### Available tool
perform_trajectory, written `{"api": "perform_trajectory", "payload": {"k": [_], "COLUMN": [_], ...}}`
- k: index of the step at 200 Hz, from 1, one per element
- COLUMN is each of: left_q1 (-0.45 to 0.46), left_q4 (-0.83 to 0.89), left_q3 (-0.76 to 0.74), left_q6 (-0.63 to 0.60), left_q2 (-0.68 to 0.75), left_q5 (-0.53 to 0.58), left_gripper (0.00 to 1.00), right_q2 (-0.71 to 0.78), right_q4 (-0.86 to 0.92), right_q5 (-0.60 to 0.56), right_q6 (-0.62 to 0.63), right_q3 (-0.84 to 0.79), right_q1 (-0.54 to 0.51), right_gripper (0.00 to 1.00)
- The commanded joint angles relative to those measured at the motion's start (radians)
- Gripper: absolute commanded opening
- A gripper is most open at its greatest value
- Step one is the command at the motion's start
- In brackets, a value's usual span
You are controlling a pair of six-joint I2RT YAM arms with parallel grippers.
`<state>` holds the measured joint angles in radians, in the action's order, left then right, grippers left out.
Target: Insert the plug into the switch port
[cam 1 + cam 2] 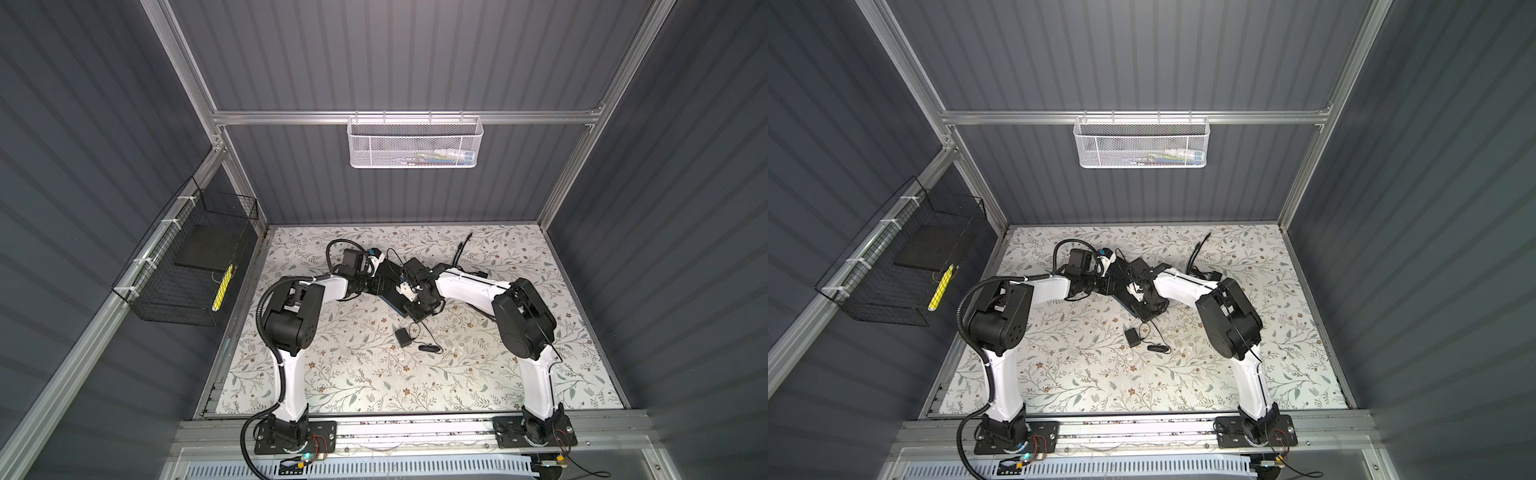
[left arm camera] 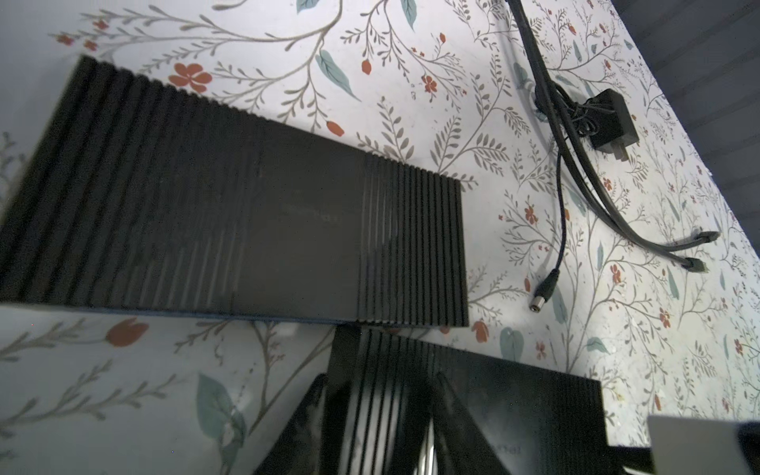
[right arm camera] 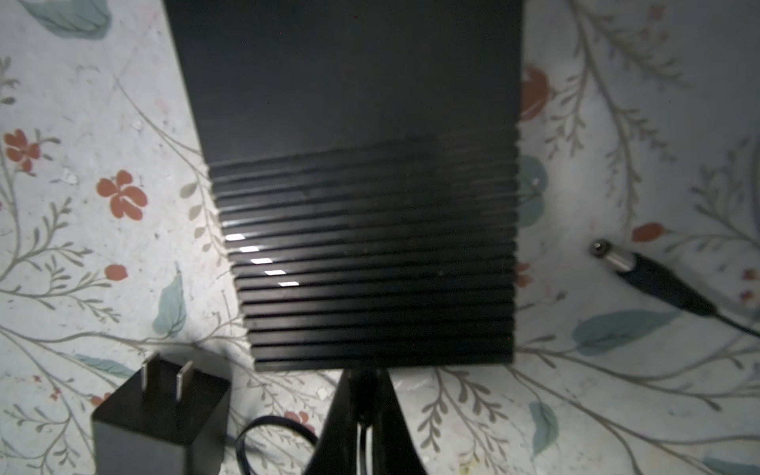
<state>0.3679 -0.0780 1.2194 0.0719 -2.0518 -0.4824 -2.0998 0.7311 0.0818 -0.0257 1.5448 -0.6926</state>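
At the middle of the table (image 3: 82,246), the plug (image 3: 364,380) is pinched in the closed right pincer (image 3: 362,411) at the end face of the switch box (image 3: 362,103); the port itself is hidden. The left pincer (image 2: 380,386), part-open, straddles black ribbed casing (image 2: 514,403); a grip cannot be told. The plug should be kept square and pressed slowly.

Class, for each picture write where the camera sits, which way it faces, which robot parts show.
Top views: high above the bases, facing down onto the table; left arm, right arm.
Left wrist: faces a ribbed black box; left gripper, jaws apart.
Right wrist: faces a black box end-on; right gripper, closed on a plug.
Shared: right wrist's adapter, also in a top view.
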Motion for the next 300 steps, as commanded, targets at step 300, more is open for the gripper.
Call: {"api": "perform_trajectory", "payload": {"k": [300], "left_q1": [0.147], "left_q4": [0.188], "left_q3": [-0.086], "left_q6": [-0.016], "left_q2": [-0.003], "left_q5": [-0.107], "left_gripper": [0.39], "right_q2": [-0.027], "right_q4": [-0.291], "right_q5": [0.002], "right_q6": [-0.031], "right_q3": [0.110], "right_q1": [0.011], "right_gripper": [0.00]}}
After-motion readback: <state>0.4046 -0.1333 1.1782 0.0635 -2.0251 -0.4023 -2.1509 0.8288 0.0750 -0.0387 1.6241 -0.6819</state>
